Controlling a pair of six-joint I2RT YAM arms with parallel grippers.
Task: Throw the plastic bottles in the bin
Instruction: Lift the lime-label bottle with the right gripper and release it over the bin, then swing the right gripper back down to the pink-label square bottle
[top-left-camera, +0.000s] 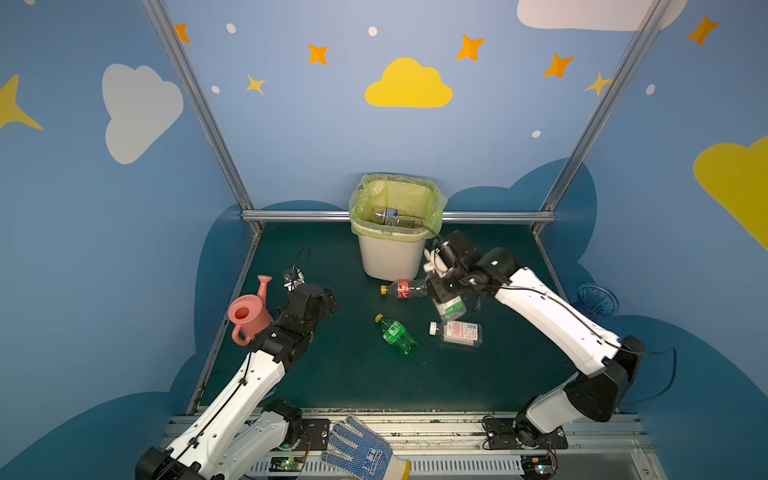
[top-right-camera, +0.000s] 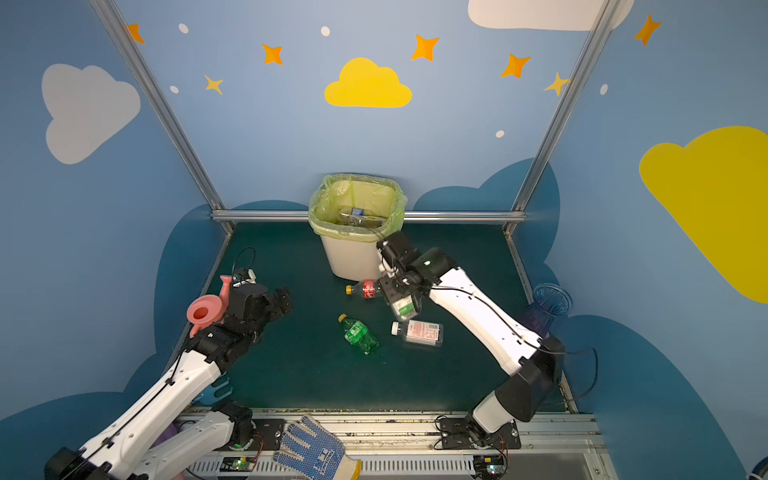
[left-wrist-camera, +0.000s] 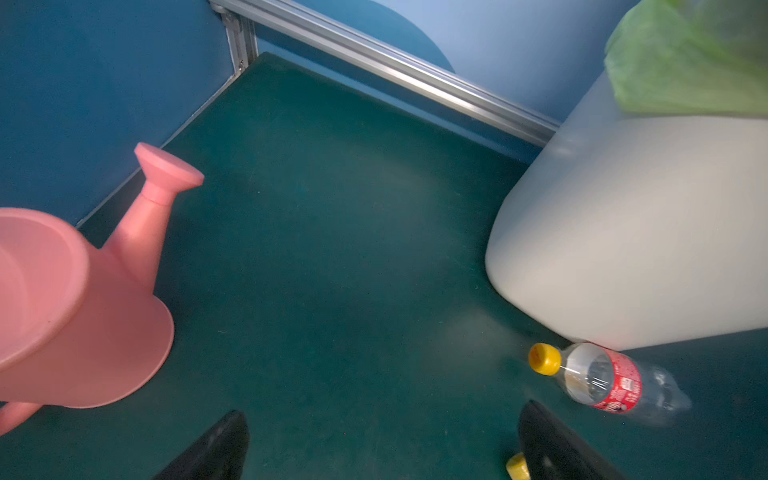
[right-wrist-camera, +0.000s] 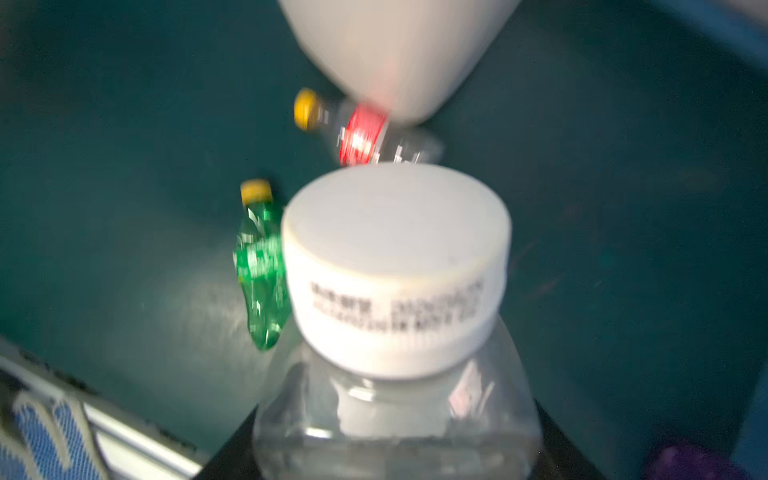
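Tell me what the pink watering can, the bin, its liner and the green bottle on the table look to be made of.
Watering can: moulded plastic, likely; matte pink, smooth and uniform in colour.
Bin: white plastic; dull sheen, seamless walls.
Liner: thin plastic film; translucent yellow-green, crinkled over the rim.
Green bottle: thin see-through plastic; glossy, dented.

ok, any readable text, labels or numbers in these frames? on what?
None reads cleanly.
White-capped clear bottle: dark printed code on the cap side, blurred.
Red-label bottle: white print, too small.
Green bottle: white logo, unreadable.
White-label bottle: red print and barcode, too small.
Glove: white mark, illegible.
Blue-label bottle in the bin: illegible.
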